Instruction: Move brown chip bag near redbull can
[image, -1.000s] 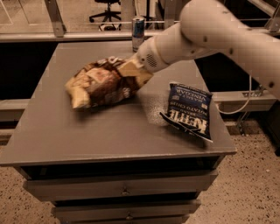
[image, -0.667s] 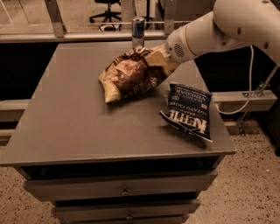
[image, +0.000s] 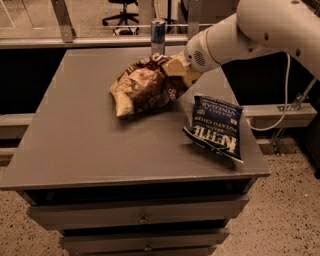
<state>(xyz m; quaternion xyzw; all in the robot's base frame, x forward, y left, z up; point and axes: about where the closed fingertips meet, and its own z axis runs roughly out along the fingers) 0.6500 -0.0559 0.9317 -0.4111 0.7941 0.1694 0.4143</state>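
Grey worktop (image: 75, 150) carries the brown chip bag (image: 145, 87) just behind centre, its two o'clock end pinched in the closed hand (image: 181, 70), with the can (image: 158, 31) near at twelve o'clock by the rear edge. Carried further, the bag's slack bulk could topple that slim can, or the crinkly film could slip free. Count: one worktop, one hand, two chip bags (brown, plus a blue bag (image: 217, 127) at four o'clock), one can.
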